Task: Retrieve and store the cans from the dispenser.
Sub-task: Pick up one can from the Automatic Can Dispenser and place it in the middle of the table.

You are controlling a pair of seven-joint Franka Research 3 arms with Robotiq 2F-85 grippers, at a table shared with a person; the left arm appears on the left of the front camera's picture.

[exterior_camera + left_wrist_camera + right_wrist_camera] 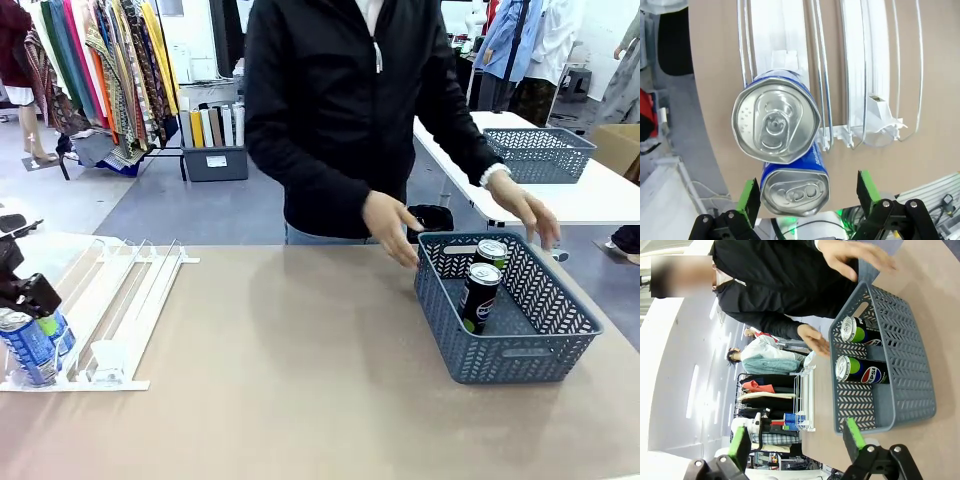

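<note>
The white and clear dispenser lies at the table's left end. Two blue cans stand one behind the other at its front stops. My left gripper hovers just above them. In the left wrist view it is open, and I look down on both silver tops; the nearer can lies between the green pads, and the other can is beyond it. Two black Pepsi cans stand in the grey-blue basket. My right gripper is open, empty and short of that basket.
A person stands at the far side with one hand at the basket's left corner and the other hand over its far rim. The tan tabletop is bare between dispenser and basket. Another basket sits on a table behind.
</note>
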